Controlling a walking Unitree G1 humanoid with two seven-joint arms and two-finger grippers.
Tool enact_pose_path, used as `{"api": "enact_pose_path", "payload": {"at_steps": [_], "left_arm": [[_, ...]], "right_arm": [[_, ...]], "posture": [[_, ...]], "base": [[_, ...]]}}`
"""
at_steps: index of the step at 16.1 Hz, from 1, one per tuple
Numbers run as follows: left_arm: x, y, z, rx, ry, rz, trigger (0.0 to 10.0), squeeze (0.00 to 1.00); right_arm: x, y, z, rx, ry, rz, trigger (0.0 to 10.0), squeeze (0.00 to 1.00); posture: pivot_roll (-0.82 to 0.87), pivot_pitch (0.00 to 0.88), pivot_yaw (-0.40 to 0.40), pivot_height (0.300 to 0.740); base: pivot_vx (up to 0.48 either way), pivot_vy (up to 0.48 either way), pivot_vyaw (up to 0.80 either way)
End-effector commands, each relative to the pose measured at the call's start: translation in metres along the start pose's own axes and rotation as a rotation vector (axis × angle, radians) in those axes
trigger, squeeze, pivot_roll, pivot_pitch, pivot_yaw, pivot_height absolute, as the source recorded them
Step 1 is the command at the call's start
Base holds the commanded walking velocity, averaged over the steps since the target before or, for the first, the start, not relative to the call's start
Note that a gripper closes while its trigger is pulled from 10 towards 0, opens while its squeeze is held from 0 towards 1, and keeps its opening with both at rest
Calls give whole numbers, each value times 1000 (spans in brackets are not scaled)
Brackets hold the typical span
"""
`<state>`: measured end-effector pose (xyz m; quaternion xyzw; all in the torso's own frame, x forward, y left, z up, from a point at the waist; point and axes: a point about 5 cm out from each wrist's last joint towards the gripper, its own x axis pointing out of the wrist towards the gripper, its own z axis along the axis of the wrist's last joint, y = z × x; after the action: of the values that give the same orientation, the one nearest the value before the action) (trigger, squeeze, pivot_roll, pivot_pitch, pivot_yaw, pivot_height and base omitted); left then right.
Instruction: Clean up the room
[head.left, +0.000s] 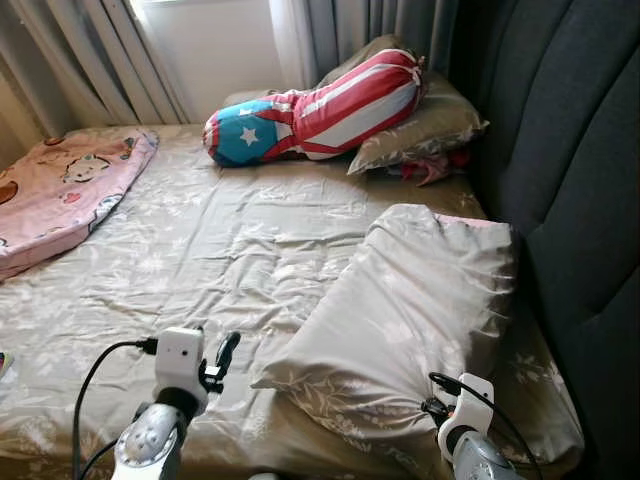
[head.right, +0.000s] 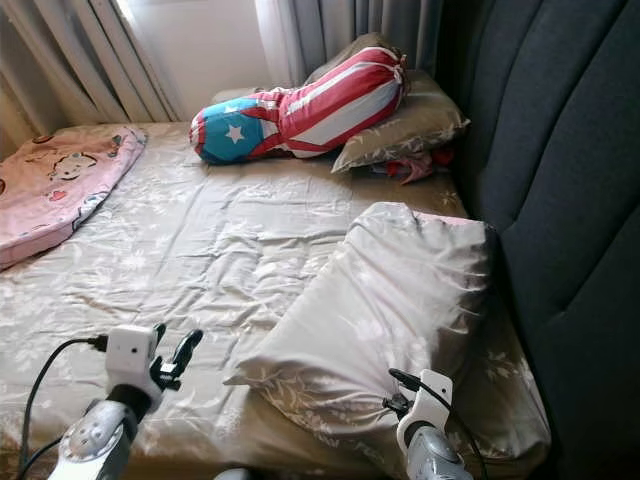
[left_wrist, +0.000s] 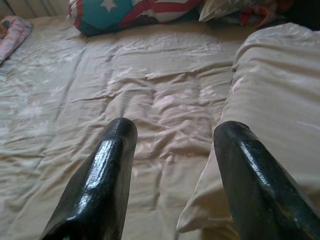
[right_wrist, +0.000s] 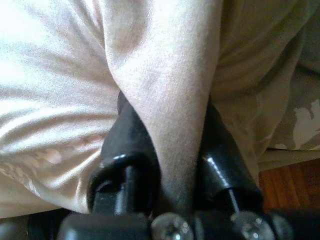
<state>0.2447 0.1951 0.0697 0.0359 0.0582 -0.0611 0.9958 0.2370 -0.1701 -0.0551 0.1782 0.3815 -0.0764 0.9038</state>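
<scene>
1. Grey floral bed sheet (head.left: 230, 250) covers the bed beside one dark padded headboard (head.left: 580, 150).
2. Two grey pillows: one large pillow (head.left: 410, 300) near the headboard, one far pillow (head.left: 425, 125) under one striped star bolster (head.left: 310, 110).
3. One pink blanket (head.left: 60, 190) lies at the left edge.
4. Right gripper (right_wrist: 172, 150) pinches a fold of the large pillow.
5. Left gripper (left_wrist: 175, 145) hovers above the sheet, fingers spread.

We lose the right hand's (right_wrist: 170, 150) fingertips inside a fold of the grey pillow (head.left: 420, 300); beyond it, something red (head.left: 432, 166) lies mostly buried under the far pillow (head.left: 420, 130).
</scene>
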Motion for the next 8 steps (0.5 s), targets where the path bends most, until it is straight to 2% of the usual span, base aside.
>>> {"api": "enact_pose_path", "payload": {"at_steps": [1,4,5,6,7,8], "left_arm": [[2,0,0,11,-2,0,10000,0],[8,-1,-1,7,-7,6,10000,0],[9,-1,-2,4,-10,10,10000,0],[10,-1,-2,4,-10,11,10000,0],[10,-2,-3,2,-10,11,10000,0],[11,-3,-4,-1,-9,11,10000,0]], "right_arm": [[-2,-1,-17,8,66,-8,0,0],[-3,-17,-2,11,3,-66,0,0],[-6,-40,11,26,-51,-145,0,0],[-7,-47,15,30,-65,-167,0,0],[-10,-60,23,29,-91,-212,0,0],[-16,-80,36,7,-135,-281,0,0]], "posture": [[86,0,61,660],[67,0,59,660],[46,0,59,660],[46,0,59,660],[41,0,58,660],[31,0,56,660]], "base": [[0,0,0],[0,0,0],[0,0,0],[0,0,0],[0,0,0],[0,0,0]]}}
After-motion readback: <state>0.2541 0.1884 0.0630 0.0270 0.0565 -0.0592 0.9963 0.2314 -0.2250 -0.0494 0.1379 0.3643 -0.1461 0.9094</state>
